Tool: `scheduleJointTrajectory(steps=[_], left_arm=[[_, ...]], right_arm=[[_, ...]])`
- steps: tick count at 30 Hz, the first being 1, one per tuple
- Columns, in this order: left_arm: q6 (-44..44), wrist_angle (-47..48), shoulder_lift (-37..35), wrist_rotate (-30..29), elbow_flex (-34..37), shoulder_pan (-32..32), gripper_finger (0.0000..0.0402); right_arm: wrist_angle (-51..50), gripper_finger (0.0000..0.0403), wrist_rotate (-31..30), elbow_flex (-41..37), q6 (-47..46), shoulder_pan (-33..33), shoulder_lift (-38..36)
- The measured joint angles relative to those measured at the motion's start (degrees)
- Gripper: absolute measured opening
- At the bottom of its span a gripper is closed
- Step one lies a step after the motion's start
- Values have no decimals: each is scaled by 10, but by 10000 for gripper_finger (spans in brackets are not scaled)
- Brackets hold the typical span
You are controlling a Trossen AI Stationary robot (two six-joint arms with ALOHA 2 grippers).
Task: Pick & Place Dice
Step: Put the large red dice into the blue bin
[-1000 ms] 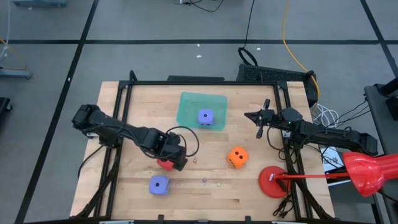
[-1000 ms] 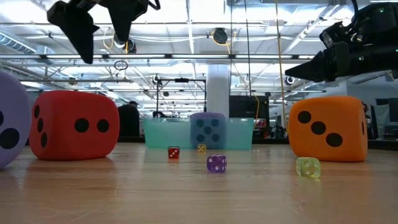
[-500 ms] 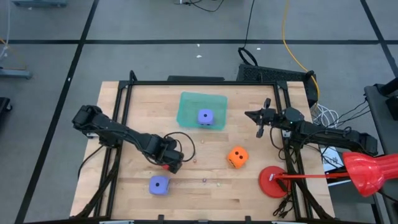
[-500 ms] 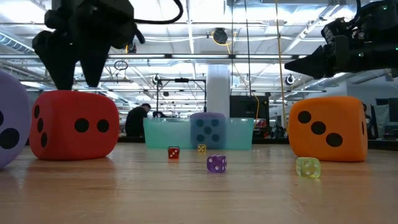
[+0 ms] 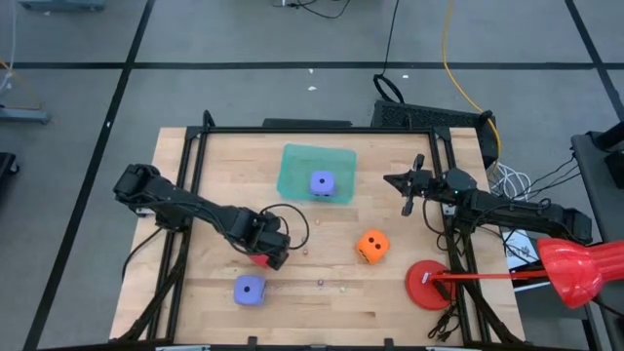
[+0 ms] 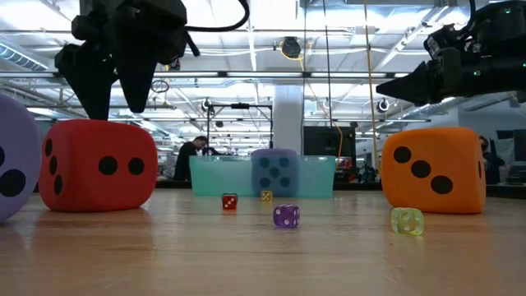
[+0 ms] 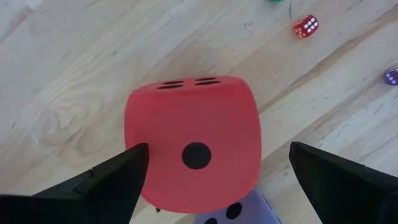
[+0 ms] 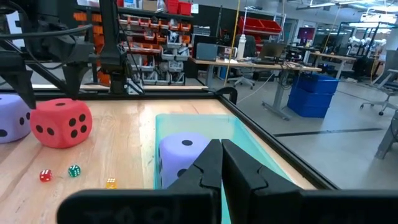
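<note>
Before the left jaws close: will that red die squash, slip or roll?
The red die looks soft with rounded corners, so it probably squashes slightly. Its matte skin should grip. It sits flat on the wood, unlikely to roll. The left gripper straddles it, open.

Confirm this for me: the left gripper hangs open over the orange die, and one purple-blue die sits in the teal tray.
One thing is wrong: the left gripper hangs open over the red die, not the orange die; the left wrist view shows it. One purple-blue die does sit in the teal tray.

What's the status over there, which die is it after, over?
Left gripper open, hovering over the red die. Right gripper shut, parked by the teal tray. Nothing blocking the red die.
</note>
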State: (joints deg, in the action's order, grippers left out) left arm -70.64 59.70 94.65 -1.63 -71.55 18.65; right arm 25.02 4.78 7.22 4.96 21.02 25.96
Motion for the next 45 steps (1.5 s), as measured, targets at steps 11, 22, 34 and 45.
scheduleJointTrajectory(steps=[11,22,34,45], left_arm=[[-5,-6,0,-15,0,0,400],[-17,-8,0,12,0,3,400],[-1,37,0,32,0,-2,400],[23,10,21,5,0,-7,400]], right_arm=[[-5,0,0,0,-11,0,0],[-4,0,0,0,-9,0,0],[-4,0,0,0,-11,0,0],[0,0,0,0,-9,0,0]])
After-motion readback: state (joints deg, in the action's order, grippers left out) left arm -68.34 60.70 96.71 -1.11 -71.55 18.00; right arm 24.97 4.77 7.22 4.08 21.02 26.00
